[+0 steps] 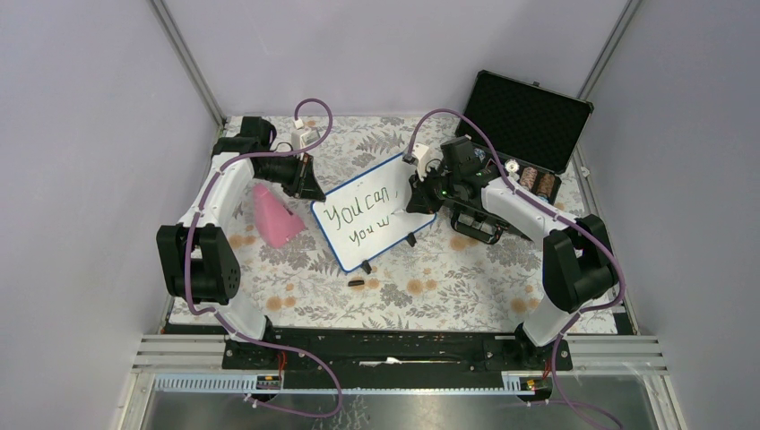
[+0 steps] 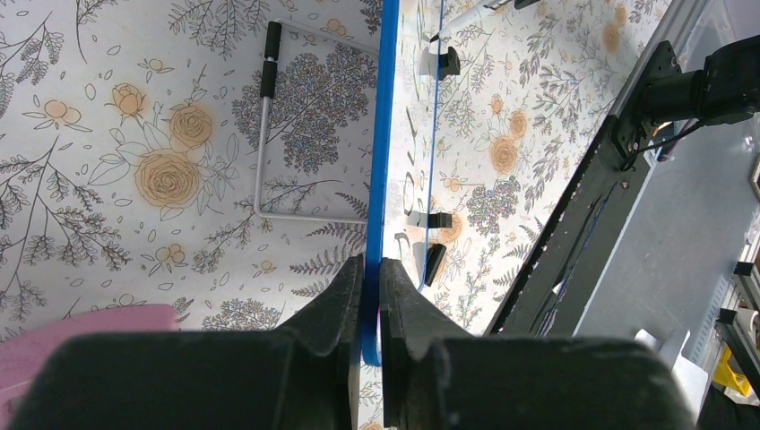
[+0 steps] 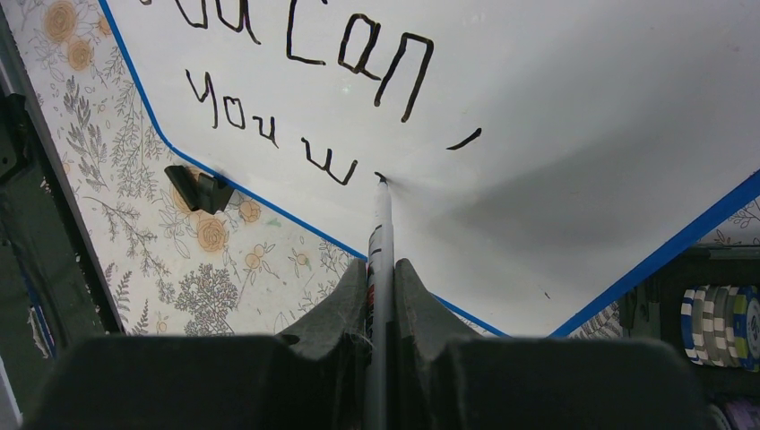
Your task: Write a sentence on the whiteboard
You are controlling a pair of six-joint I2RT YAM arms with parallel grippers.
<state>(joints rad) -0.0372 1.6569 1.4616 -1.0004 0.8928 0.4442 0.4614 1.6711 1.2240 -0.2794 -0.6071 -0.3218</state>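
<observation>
**Whiteboard (image 1: 394,184) mid-table, pinned between both arms**

A pink wedge-shaped block (image 1: 273,217) sits just left of the board, near the left gripper (image 2: 371,269). An open black foam-lined case (image 1: 531,118) stands at the far right corner, with stacks of poker chips (image 3: 717,324) in its front tray, close behind the right arm. A small dark piece (image 1: 357,283) lies alone on the floral tablecloth (image 1: 448,287), just in front of the board. Behind the board, a bent wire bracket (image 2: 265,152) with black sleeves rests on the cloth. Nothing lies across the writing face except the marker (image 3: 382,228) and the right gripper (image 3: 381,269) carrying it.

The whiteboard sits near the middle of the table, turned diagonally and raised at a tilt. It has a thin blue frame, rounded corners and black clip feet (image 3: 199,189) along its lower edge. The left gripper is clenched on the frame at the board's left corner. The right gripper is clamped around the marker's barrel, and the tip touches the white surface.

The sentence (image 1: 358,215) is dark handwriting in two lines: "You can" with a comma stroke after it, then "you w" below. The marker tip sits just past the "w".
</observation>
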